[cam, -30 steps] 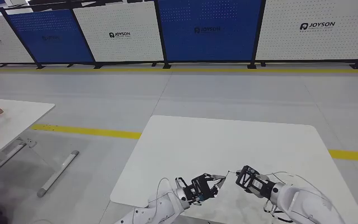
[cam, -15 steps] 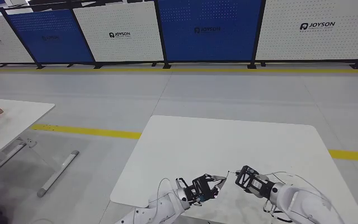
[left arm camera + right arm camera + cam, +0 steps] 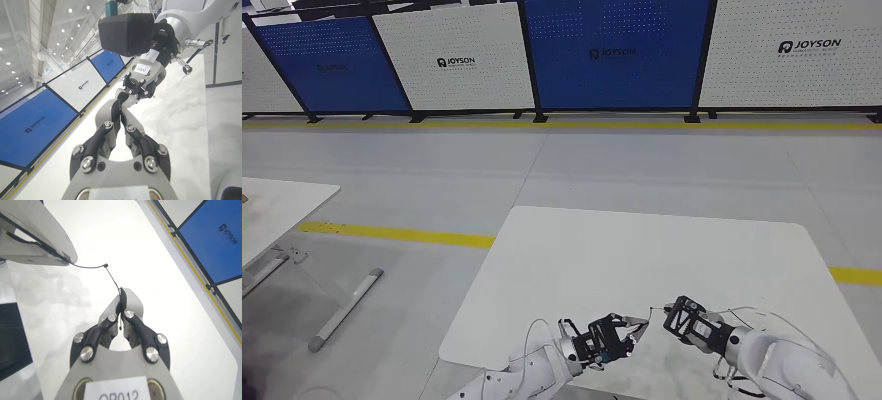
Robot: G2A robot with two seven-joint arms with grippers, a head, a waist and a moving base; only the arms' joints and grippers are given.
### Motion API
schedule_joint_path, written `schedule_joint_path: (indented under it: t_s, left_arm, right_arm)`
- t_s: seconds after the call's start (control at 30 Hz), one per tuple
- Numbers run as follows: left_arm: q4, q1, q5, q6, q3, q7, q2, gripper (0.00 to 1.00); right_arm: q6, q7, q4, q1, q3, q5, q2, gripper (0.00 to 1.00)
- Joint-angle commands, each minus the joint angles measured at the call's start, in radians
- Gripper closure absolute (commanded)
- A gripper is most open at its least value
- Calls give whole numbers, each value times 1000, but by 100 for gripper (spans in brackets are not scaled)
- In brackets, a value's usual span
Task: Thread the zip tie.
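Both nearly tip to tip, left tool (image 3: 119, 103) and right tool (image 3: 122, 293) each pinch the zip tie (image 3: 106, 265).

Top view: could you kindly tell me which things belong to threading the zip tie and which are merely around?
Job: zip tie, pinched by right gripper and left gripper, over the white table.
Around: partition panels, yellow floor line, second table farther off.
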Motion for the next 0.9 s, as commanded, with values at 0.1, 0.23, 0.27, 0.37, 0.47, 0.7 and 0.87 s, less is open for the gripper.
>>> schedule_joint_path:
  t_s: [0.1, 0.23, 0.27, 0.37, 0.47, 0.7, 0.87]
  left_arm:
    - [-2, 1, 0, -1, 0, 0, 2, 100]
    - [-6, -1, 0, -15, 3, -2, 2, 100]
    - [-6, -1, 0, -18, 3, -3, 2, 100]
    - [-7, -2, 0, -18, 3, -5, 2, 100]
    - [-8, 2, -3, -12, -4, -2, 2, 100]
    - [-14, 8, 0, -17, -11, -9, 2, 100]
    - [-17, 7, 0, -21, -11, -10, 4, 100]
  right_arm:
    - [0, 1, -3, -4, 4, -1, 1, 100]
    - [0, 4, -17, -8, 4, -18, 2, 100]
    - [0, 3, -20, -9, 4, -24, 3, 100]
    - [0, -1, -23, -14, 6, -34, 4, 100]
    - [0, -2, -21, -19, 13, -32, 6, 100]
    - [0, 1, -21, -27, 26, -24, 7, 100]
    - [0, 3, -22, -30, 31, -23, 6, 100]
